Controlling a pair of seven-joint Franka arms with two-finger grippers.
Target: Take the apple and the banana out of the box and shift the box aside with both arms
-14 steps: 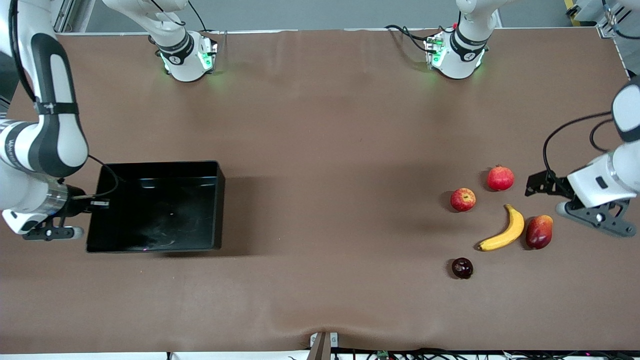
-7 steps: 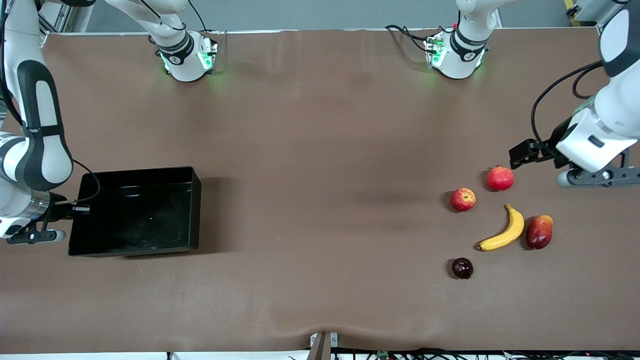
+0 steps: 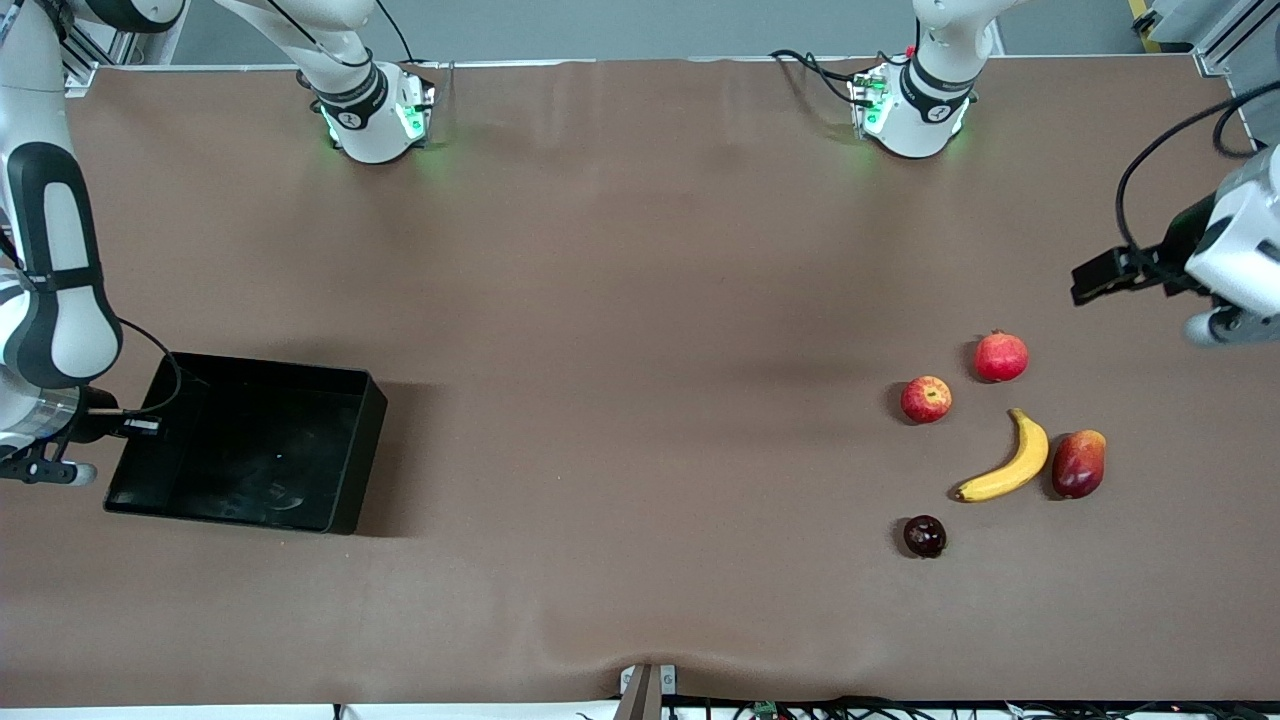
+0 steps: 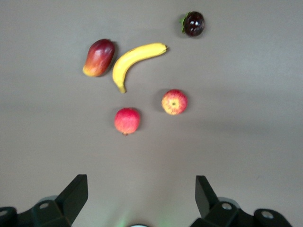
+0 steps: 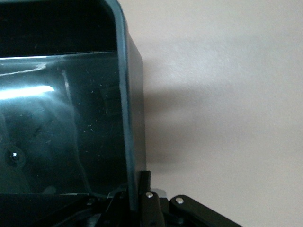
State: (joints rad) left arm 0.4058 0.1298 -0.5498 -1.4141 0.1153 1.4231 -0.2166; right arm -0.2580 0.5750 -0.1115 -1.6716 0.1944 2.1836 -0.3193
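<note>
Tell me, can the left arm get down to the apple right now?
Probably yes. The left gripper hangs open above the table with nothing in it, and the apple sits apart from the pomegranate and banana, leaving room around it.

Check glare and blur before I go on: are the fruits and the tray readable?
Left wrist view: banana and apple slightly soft, colours clear, no glare. Right wrist view: tray fills the left part of the frame with bright streaks on its glossy floor. Front view: sharp, soft shadows.
</note>
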